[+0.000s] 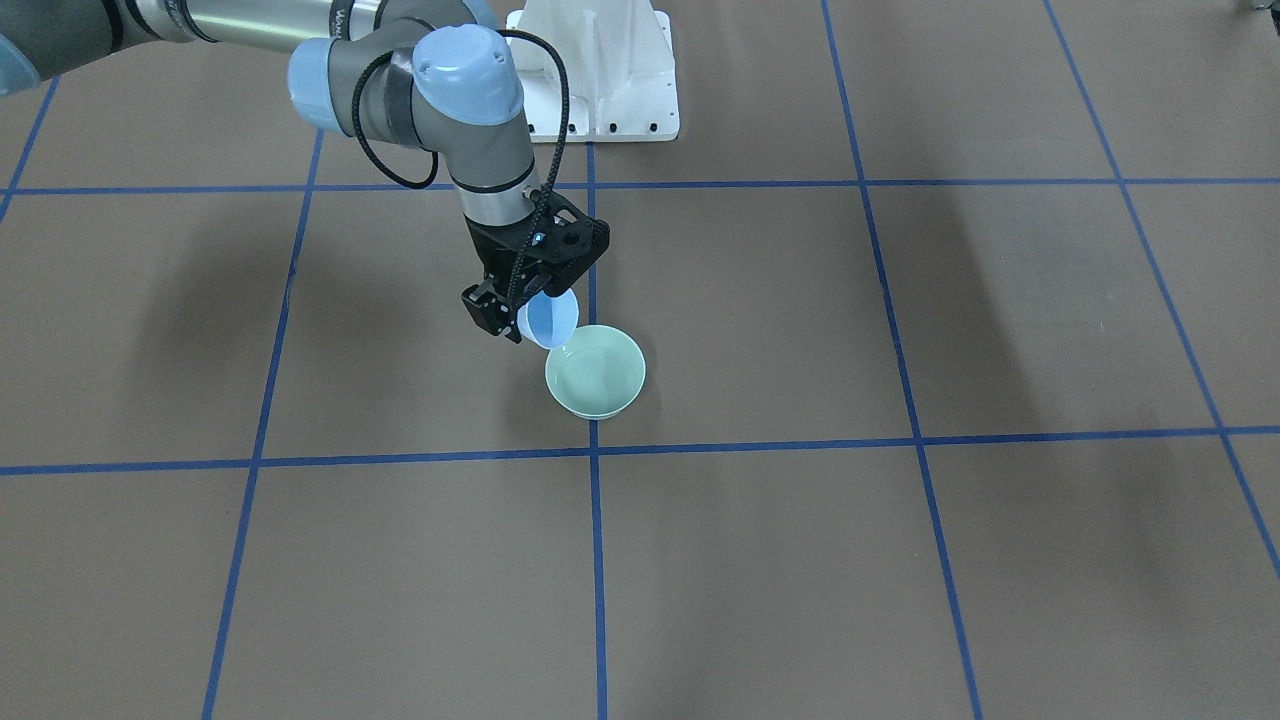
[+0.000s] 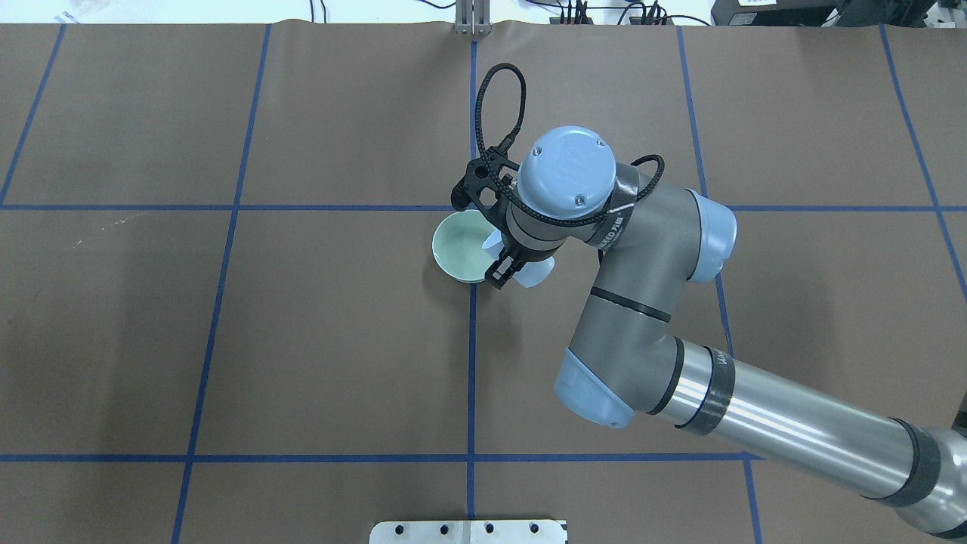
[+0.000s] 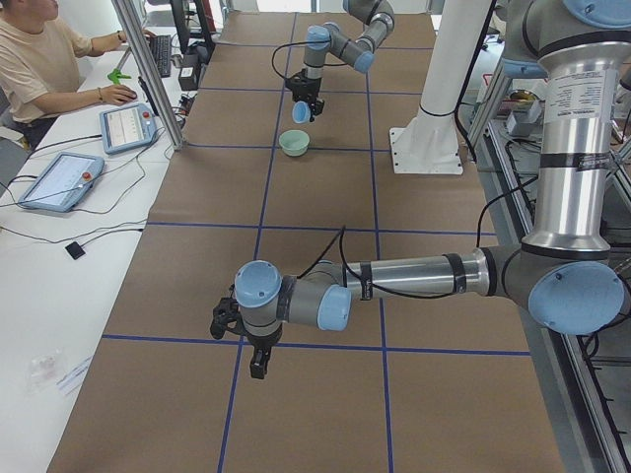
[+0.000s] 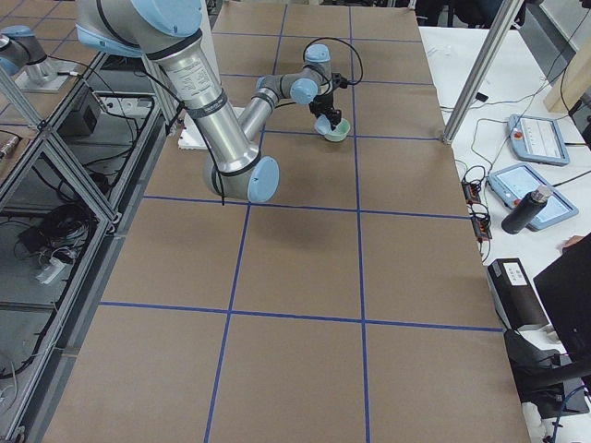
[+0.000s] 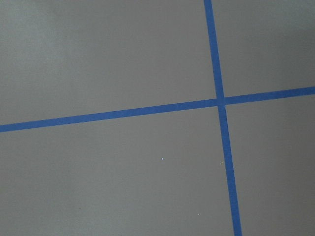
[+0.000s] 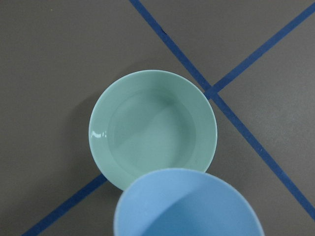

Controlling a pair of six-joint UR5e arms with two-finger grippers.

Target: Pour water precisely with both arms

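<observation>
My right gripper (image 1: 520, 312) is shut on a light-blue cup (image 1: 549, 320), held tilted with its lip over the rim of a pale-green bowl (image 1: 596, 384). In the right wrist view the cup (image 6: 187, 209) fills the bottom edge, just above the bowl (image 6: 152, 128), whose inside has a faint watery sheen. The overhead view has the bowl (image 2: 455, 245) partly hidden under the right wrist. My left gripper (image 3: 256, 357) shows only in the exterior left view, low over bare table by a tape crossing. I cannot tell whether it is open or shut.
Blue tape lines (image 1: 592, 450) divide the brown table into squares. The white pedestal (image 1: 600, 80) stands behind the bowl. A person (image 3: 39, 59) sits at a side desk with tablets (image 3: 59, 182). A black bottle (image 4: 528, 209) stands on the other side desk.
</observation>
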